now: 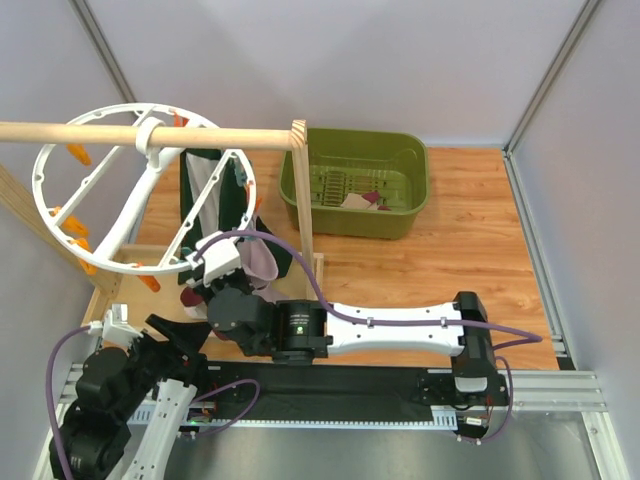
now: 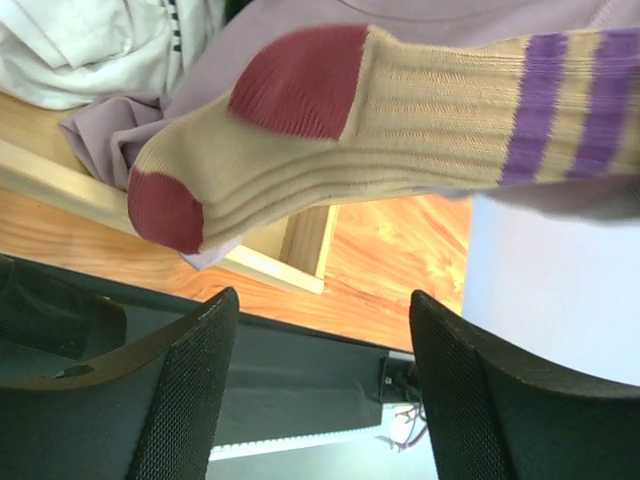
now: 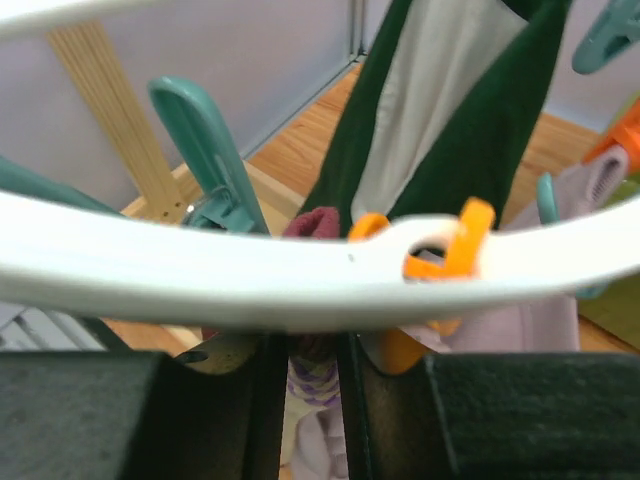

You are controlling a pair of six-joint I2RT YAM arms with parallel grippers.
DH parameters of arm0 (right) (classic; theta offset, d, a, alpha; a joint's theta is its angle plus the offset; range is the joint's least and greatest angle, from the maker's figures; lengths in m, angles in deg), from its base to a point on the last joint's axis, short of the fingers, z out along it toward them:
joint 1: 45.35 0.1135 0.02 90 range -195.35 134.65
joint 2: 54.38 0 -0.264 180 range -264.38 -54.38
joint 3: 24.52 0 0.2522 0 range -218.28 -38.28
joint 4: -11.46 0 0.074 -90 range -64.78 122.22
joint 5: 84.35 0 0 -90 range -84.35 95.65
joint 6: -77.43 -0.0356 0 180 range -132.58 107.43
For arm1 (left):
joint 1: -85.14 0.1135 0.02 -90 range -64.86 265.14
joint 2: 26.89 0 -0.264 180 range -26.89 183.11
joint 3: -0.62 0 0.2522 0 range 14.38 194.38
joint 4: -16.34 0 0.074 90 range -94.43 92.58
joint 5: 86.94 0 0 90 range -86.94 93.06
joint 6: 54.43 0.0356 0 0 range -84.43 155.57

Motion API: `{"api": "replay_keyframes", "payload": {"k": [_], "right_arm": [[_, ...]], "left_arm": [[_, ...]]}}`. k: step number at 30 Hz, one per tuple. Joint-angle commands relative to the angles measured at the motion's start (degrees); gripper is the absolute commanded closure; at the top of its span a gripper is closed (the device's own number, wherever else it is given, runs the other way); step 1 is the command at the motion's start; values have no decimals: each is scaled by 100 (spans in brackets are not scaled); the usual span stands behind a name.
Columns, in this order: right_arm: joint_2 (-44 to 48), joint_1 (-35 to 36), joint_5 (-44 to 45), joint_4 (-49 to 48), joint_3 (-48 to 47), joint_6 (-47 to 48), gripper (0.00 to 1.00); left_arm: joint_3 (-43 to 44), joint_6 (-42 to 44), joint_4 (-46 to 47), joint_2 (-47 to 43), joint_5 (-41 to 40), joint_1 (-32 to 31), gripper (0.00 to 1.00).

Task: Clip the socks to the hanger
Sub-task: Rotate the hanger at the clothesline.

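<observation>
White hanger (image 3: 150,270) hides most of the sock (image 3: 312,222) pinched by the right claw (image 3: 308,350).

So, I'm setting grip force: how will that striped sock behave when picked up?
Probably floppy: the sock is soft ribbed knit and its toe end droops. Likely very light, since it looks small and thin. The ribbed fabric should resist slipping, though it may bunch when squeezed.

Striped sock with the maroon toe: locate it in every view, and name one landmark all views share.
Top external: sock lower left, by the hanger's lower rim, mostly hidden.
Left wrist: sock across the top, above the open left fingers.
Right wrist: sock low centre, behind the hanger, between the right fingers.
Shared landmark: the wooden frame.
</observation>
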Motion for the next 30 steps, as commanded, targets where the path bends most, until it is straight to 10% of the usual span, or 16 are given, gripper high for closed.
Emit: {"api": "replay_keyframes", "payload": {"k": [1,11,30], "right_arm": [[795,-265,259,-323,806,115,76],[2000,-1232,-1112,-157,2181,1284,70],[3521,-1110,-3742,2102,2102,-473,11]], "left_arm": [[234,112,100,-785,288,-3,25],[120,121,794,-750,808,-3,29],[-99,429,2262,568,1220,-3,29]]}}
